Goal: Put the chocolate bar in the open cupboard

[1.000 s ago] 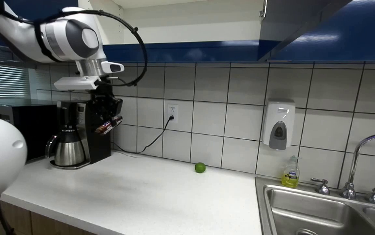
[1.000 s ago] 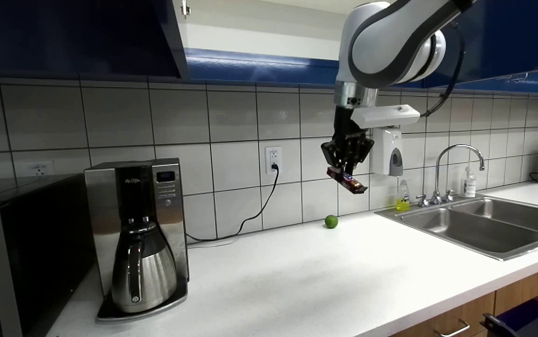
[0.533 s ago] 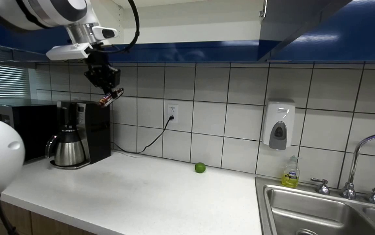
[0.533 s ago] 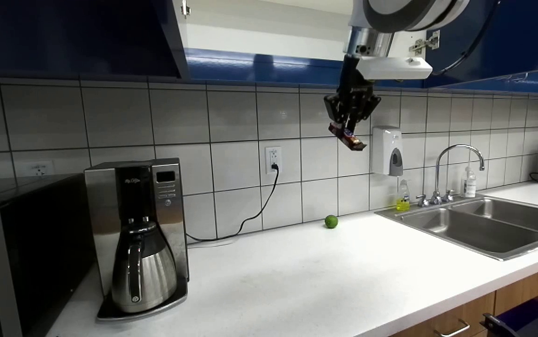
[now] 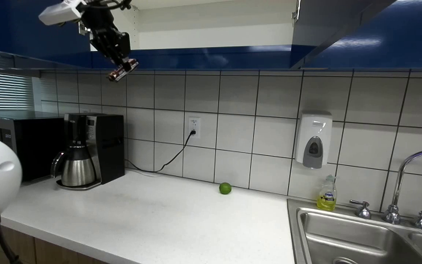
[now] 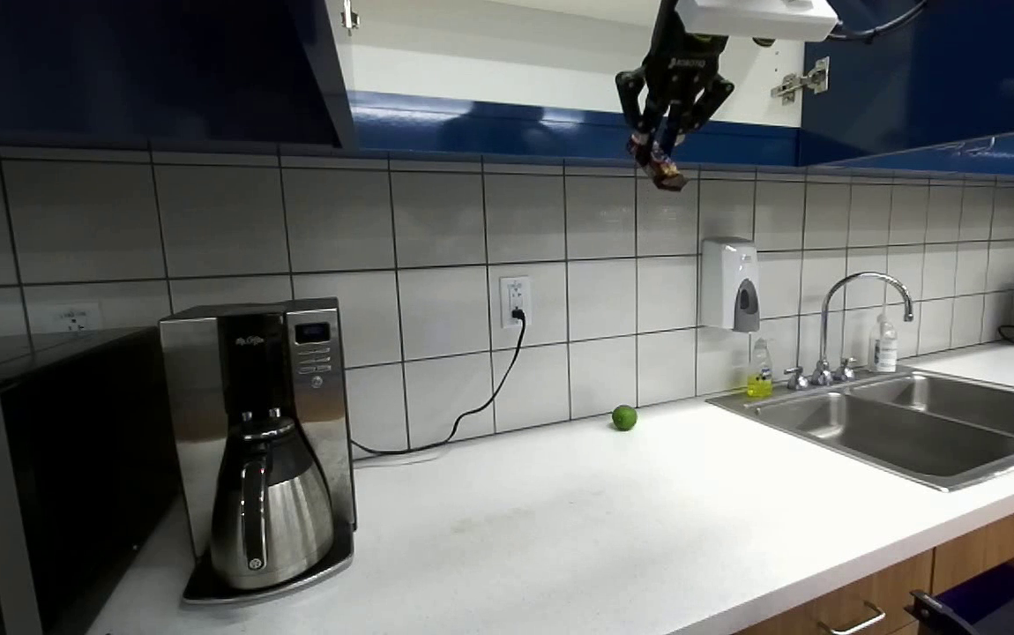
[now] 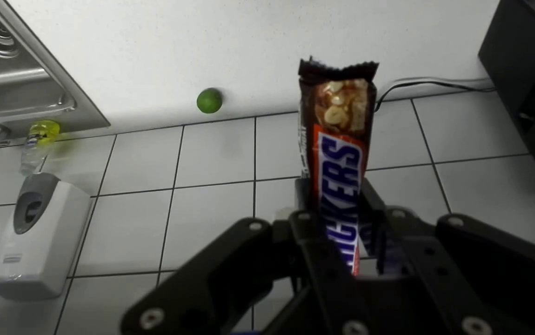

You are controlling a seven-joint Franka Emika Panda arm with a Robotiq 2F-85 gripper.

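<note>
Gripper [image 7: 336, 194] inspected remotely: I find its jaws narrowed onto the sides of the chocolate bar [image 7: 341, 151], which is held tilted in mid-air, one crimped end jutting free. I judge it light, fairly firm, slick-wrapped and liable to dent, so a hold near mid-length with modest squeeze suits. Beyond, the open cupboard [image 5: 214, 33], white inside, has yet to receive the bar.

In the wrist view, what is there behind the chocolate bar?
Around the chocolate bar, the white counter and the tiled wall show behind it. A black cord disappears at the bar's edge; its course behind the bar is covered.
</note>
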